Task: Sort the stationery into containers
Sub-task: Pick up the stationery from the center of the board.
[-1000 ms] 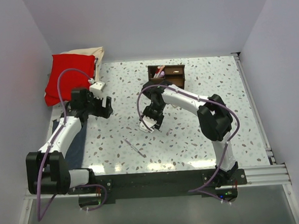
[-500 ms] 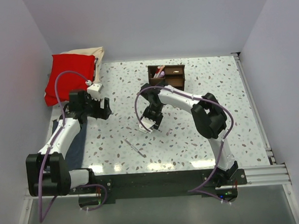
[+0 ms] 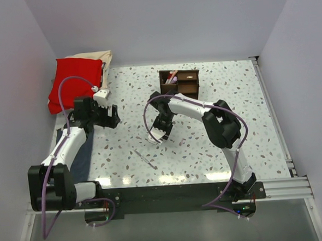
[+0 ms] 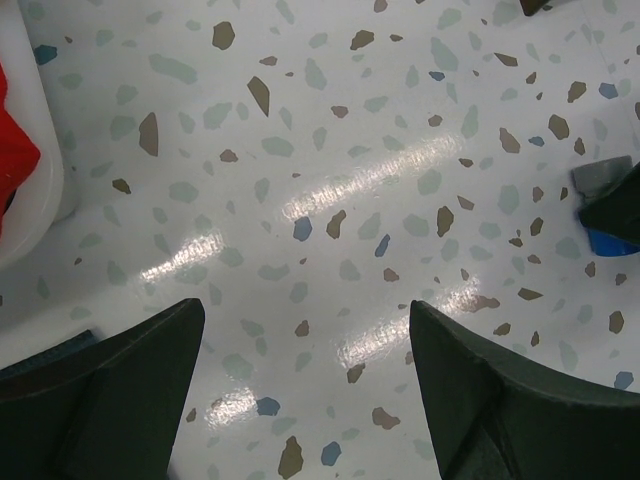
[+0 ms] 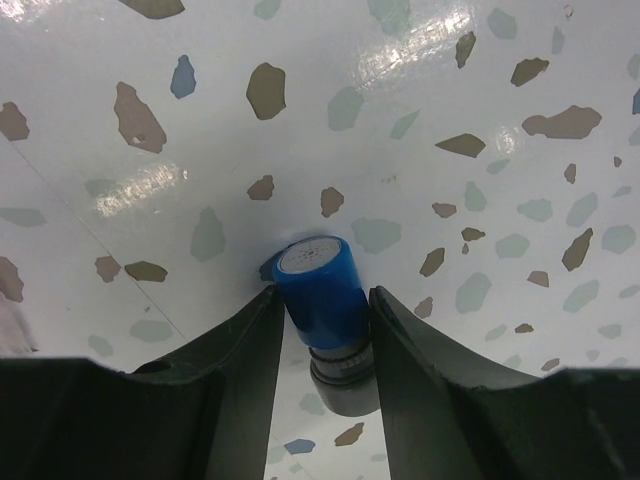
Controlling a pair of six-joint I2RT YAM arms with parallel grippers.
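Right gripper point(image 5: 325, 292) jaws pinch the blue cylinder point(image 5: 318, 280) on both sides; left gripper point(image 4: 305, 310) stands wide, empty. Risk: the round barrel may slip out if gripped off-centre.

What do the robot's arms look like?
Two white arms with chunky black joints. A purple cable loops along the left arm and the right arm. The left gripper and right gripper each have two dark, wedge-shaped fingers.
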